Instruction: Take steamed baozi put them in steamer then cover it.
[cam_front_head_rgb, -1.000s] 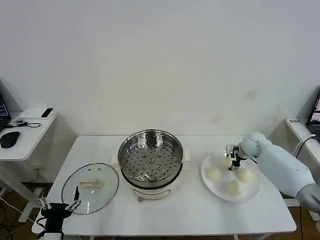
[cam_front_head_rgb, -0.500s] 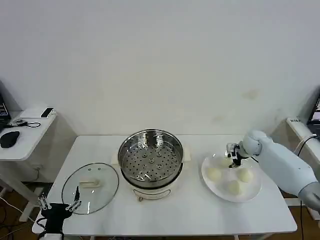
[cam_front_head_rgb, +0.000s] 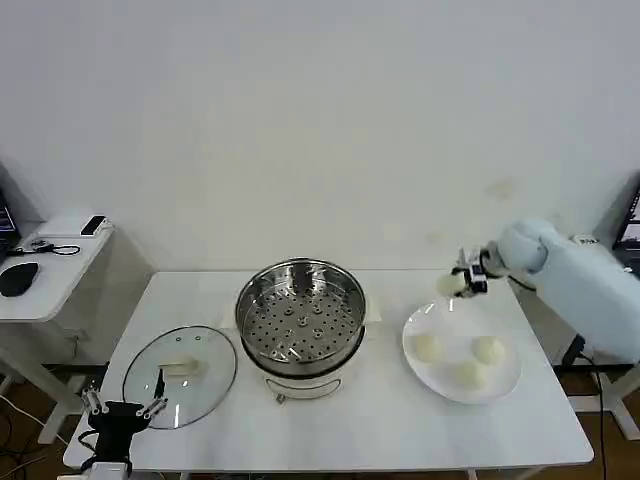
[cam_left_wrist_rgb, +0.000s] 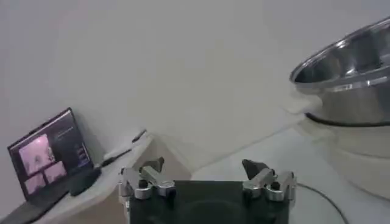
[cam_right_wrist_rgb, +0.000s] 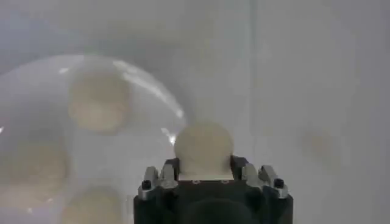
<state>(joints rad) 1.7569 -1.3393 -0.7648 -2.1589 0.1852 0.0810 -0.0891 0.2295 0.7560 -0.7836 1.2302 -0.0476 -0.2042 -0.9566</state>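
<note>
While clamped on a small creamy-white round baozi (cam_front_head_rgb: 449, 284), right gripper (cam_front_head_rgb: 462, 283) hovers above flat white round plate (cam_front_head_rgb: 505, 379), three buns (cam_front_head_rgb: 427, 347) resting there, left gripper (cam_front_head_rgb: 124, 409) spread open by glass cover (cam_front_head_rgb: 205, 385), shiny steel steamer (cam_front_head_rgb: 300, 318) between.

Our right arm is sheathed in smooth pale grey-white shells, with a rounded, ball-like wrist joint. Its right tool (cam_front_head_rgb: 463, 281) is small, black and silver; from the wrist camera we see a black block body (cam_right_wrist_rgb: 213, 204) with silver fingers fastened by dark screws. Our left tool (cam_front_head_rgb: 122, 410) has a black body too, with silver finger mounts tipped by dark prongs and round screw heads.
</note>
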